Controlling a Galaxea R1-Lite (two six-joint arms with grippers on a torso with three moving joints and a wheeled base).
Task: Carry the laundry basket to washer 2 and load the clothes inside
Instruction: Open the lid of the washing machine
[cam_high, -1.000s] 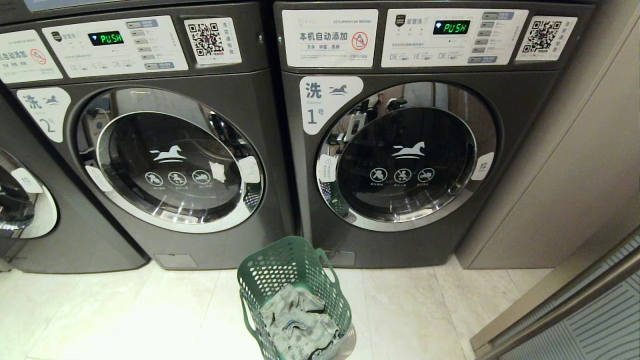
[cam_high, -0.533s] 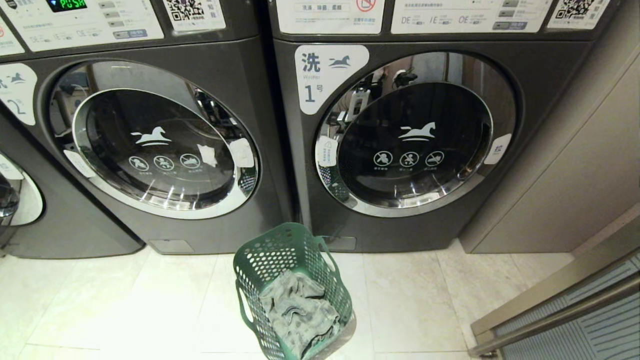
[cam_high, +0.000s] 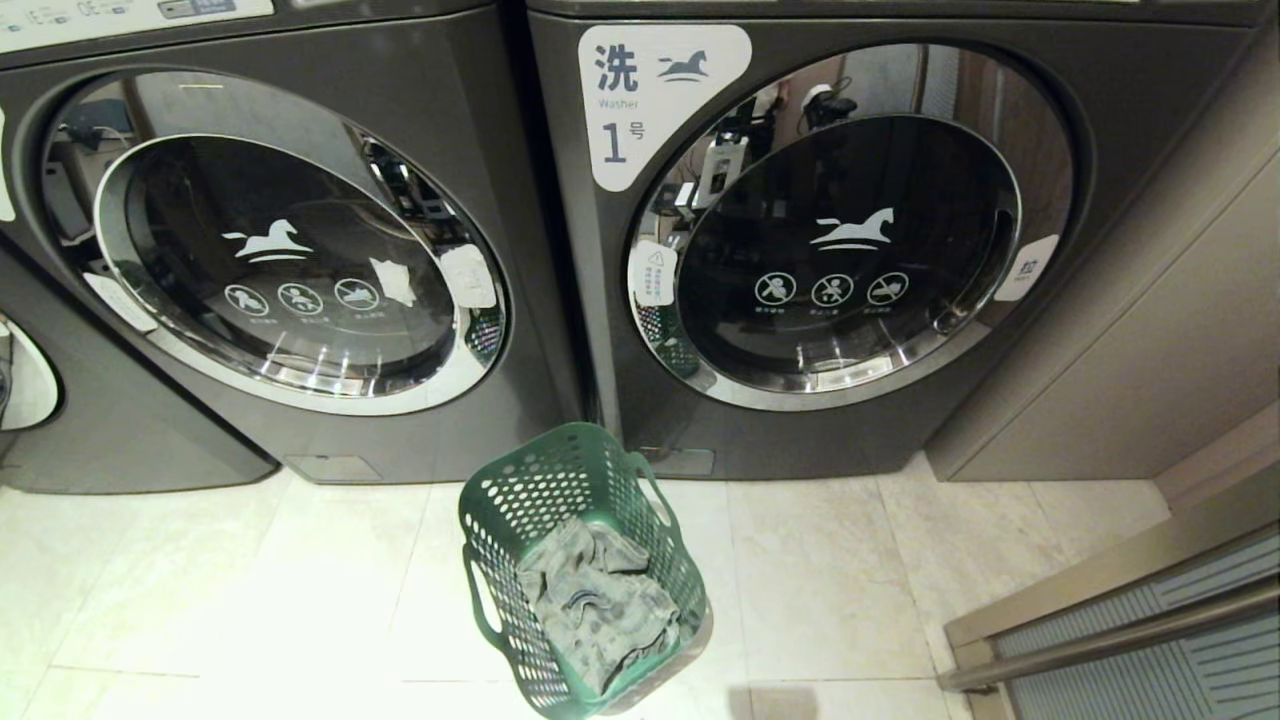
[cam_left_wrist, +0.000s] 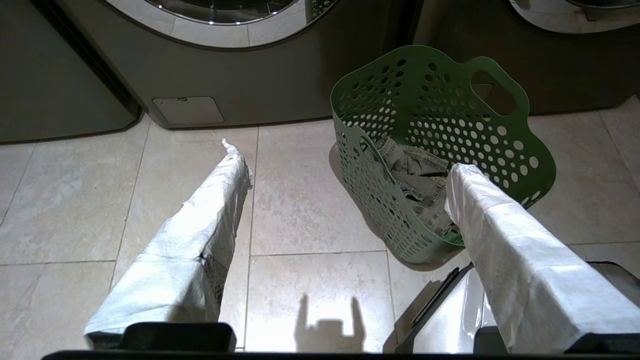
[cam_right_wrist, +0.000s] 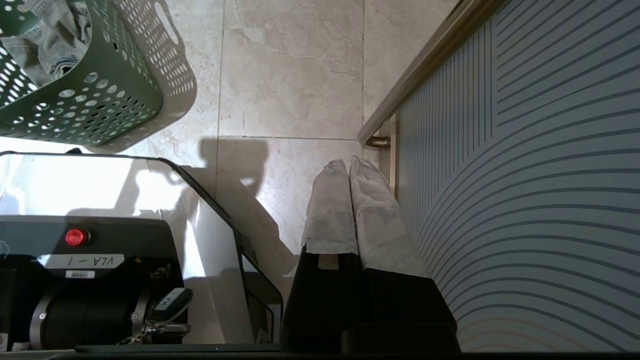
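- Down tips the head camera since a second ago: the control panels have slid off the top, and the whole scene has shifted with the view, not the things themselves.
- Green laundry basket (cam_high: 580, 570) stands on the pale tiled floor (cam_high: 250, 600), in front of the seam between the two machines, well ahead of both pincers.
- Grey clothes (cam_high: 598, 610) lie crumpled inside it, none of them out yet.
- Left pincer (cam_left_wrist: 345, 160) hangs over the floor, released, its white-wrapped fingers (cam_left_wrist: 220, 200) spread wide with nothing between them.
- From that wrist, the basket sits just off the pincer's one finger, which crosses in front of its near rim; whether it touches I cannot tell.
- Right pincer (cam_right_wrist: 349, 167) is clenched, its two wrapped fingers pressed together on nothing, over the floor tiles.
- Right beside that pincer runs a striped grey panel (cam_right_wrist: 525, 175) with a metal rail along its edge; the basket is well off to its other side.
- Washer 2 (cam_high: 270, 240) is the left machine, beyond the basket, its round door shut.
- Washer 1 (cam_high: 850, 230) stands next to it, marked with a 1, door shut too.
- Neither arm shows in the head view.
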